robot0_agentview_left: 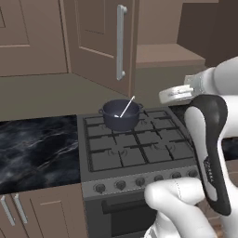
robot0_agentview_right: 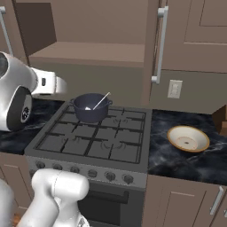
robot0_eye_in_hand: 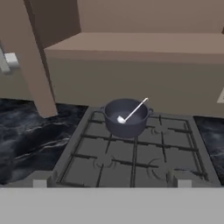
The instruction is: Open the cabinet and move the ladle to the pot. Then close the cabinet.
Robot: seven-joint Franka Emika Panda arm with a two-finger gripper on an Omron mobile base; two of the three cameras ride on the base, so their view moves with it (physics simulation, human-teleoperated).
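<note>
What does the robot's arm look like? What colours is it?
The arm is smooth, rounded and glossy white, like fat tubes joined together. Dark, nearly black bands wrap its joints, one with tiny pale markings too small to read. The hand's two small finger tips look pale grey and blocky.

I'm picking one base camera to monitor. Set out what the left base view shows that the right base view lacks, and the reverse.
Left base view alone: low cabinets with short handles under the counter left of the stove.

Right base view alone: a shallow tan dish on the counter right of the stove, and a wall outlet.

Both: the pot on a rear burner with the ladle leaning inside, the stove, and the cabinet standing open.
</note>
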